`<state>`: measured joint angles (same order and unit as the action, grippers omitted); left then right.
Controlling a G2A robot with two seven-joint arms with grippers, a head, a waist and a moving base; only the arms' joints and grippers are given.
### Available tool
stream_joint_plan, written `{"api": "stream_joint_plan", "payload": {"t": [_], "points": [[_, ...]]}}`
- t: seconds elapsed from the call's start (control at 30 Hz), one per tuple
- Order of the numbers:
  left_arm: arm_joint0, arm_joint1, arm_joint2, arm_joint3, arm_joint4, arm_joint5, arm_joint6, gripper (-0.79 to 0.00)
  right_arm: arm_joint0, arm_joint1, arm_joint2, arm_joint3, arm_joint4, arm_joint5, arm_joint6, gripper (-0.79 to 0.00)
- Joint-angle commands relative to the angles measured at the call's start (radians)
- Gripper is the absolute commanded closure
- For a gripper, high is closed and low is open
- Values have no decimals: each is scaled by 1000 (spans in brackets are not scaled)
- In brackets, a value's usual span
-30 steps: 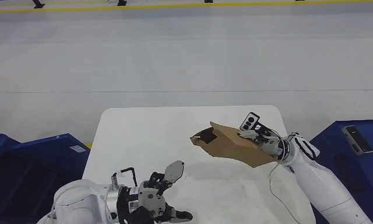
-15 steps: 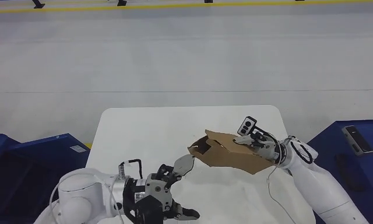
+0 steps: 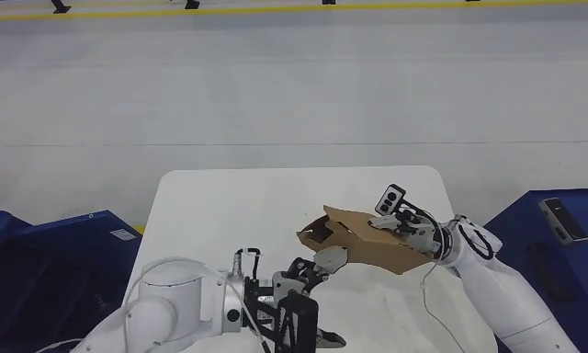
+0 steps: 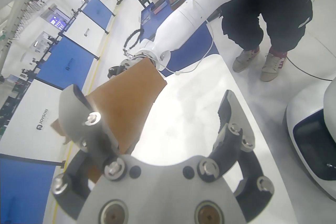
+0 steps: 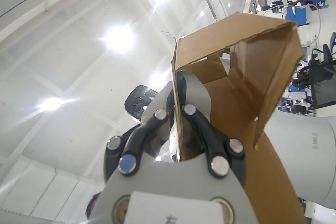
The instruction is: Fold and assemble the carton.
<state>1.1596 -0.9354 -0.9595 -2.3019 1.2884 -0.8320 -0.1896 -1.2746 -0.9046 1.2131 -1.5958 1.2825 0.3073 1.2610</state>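
In the top view the carton (image 3: 363, 241) hangs right of centre over the table (image 3: 220, 215). Its long axis runs left to right, and its right end is pinched in the right gripper (image 3: 404, 226). The left gripper (image 3: 329, 298), jaws wide, sits at bottom centre, just below the carton's open left end.

Matt brown cardboard carton (image 3: 367, 243), smooth white table (image 3: 220, 215), left gripper (image 4: 151, 97) fingers (image 4: 76, 109) of dull grey metal
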Motion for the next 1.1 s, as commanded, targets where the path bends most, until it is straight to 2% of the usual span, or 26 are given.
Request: {"api": "stream_joint_plan", "payload": {"t": [0.0,0.23,0.6,0.83,0.9,1.07], "points": [[-13,-6,24,3,-11,16,-23,-785,-1,-1,2,-2,-5,2,1,0],[-29,-20,64,-10,-46,75,-97,-785,-5,-5,11,-8,-22,10,1,0],[-9,-26,94,-24,-113,96,-224,-785,-17,-8,38,-19,-53,-16,14,0],[-16,-29,44,-48,-97,135,-161,-785,-26,-10,59,-20,-54,-11,21,0],[-6,-29,32,-48,-62,141,-128,-785,-29,-11,62,-23,-58,-11,24,0],[38,-23,-3,-48,-40,160,-132,-785,-36,-13,68,-31,-64,-8,27,0]]}}
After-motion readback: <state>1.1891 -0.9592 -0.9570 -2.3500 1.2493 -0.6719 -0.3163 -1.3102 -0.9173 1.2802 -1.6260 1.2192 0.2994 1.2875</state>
